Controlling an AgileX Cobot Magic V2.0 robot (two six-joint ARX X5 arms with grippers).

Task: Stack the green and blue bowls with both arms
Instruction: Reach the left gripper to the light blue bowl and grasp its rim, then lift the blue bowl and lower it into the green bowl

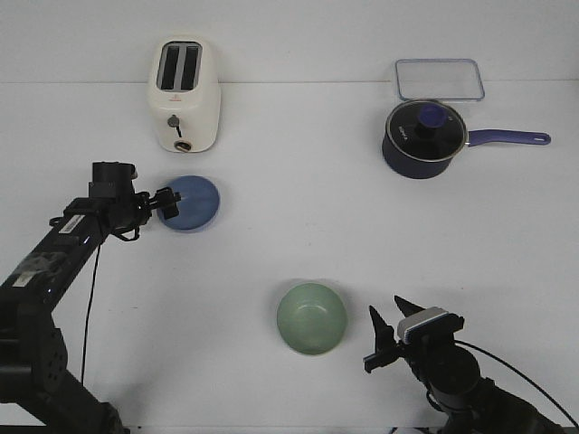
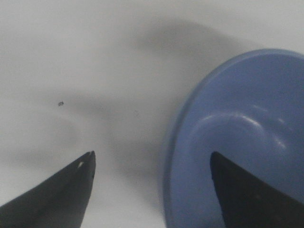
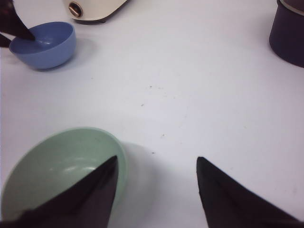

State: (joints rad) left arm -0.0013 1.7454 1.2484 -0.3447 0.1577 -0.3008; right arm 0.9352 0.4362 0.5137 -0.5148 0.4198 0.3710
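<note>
The periwinkle blue bowl (image 1: 192,202) sits upright in front of the toaster. My left gripper (image 1: 166,204) is open astride its near-left rim: in the left wrist view one finger is over the bowl (image 2: 242,142) and the other over bare table, gripper (image 2: 152,161). The pale green bowl (image 1: 312,317) sits upright at the front middle. My right gripper (image 1: 387,327) is open just right of it; in the right wrist view one finger is over the green bowl's (image 3: 57,166) rim, the other over the table, gripper (image 3: 156,164). The blue bowl (image 3: 45,43) shows there too.
A cream toaster (image 1: 184,94) stands at the back left. A dark navy saucepan (image 1: 425,137) with a glass lid and long handle stands at the back right, with a clear rectangular lid (image 1: 439,79) behind it. The table (image 1: 298,226) is white.
</note>
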